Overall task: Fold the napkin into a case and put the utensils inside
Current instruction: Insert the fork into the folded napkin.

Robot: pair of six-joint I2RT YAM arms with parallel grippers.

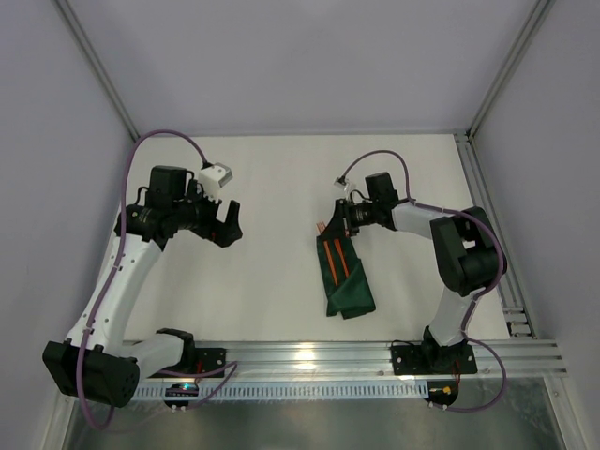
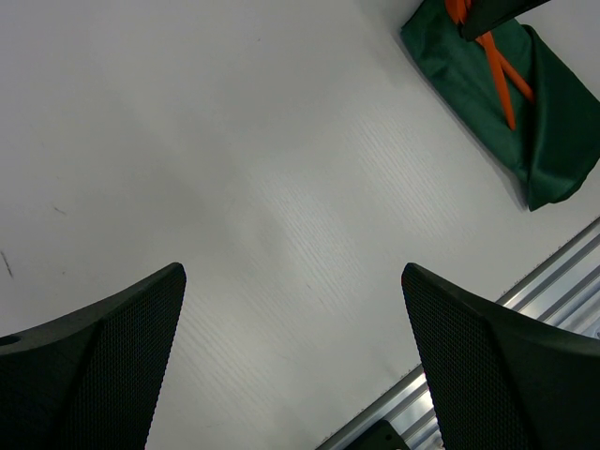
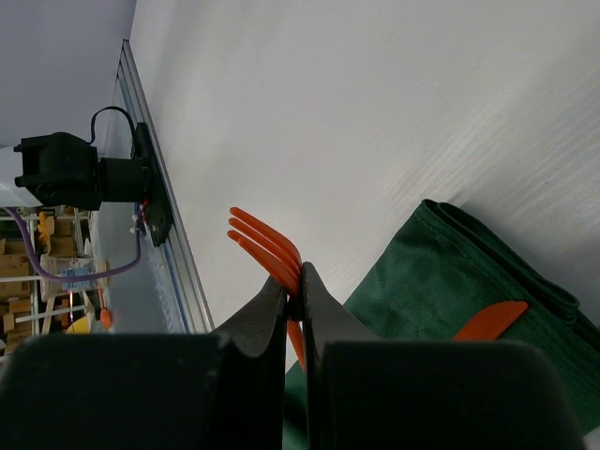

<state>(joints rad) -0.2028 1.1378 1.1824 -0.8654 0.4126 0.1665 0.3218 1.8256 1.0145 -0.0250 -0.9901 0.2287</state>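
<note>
The right gripper (image 3: 293, 289) pinches a thin orange plastic fork (image 3: 262, 246) by the matte green case (image 1: 350, 286). The left gripper (image 2: 292, 272) gapes wide over the tabletop (image 2: 234, 169).

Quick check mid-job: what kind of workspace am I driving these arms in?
Probably a lab test cell: a white table boxed in by plain grey panels, with aluminium rails along its edges.

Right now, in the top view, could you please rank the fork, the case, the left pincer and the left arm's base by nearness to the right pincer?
1. The fork, clamped in the right pincer.
2. The case, just nearside of it.
3. The left pincer, open, far left.
4. The left arm's base, near-left corner.
</note>
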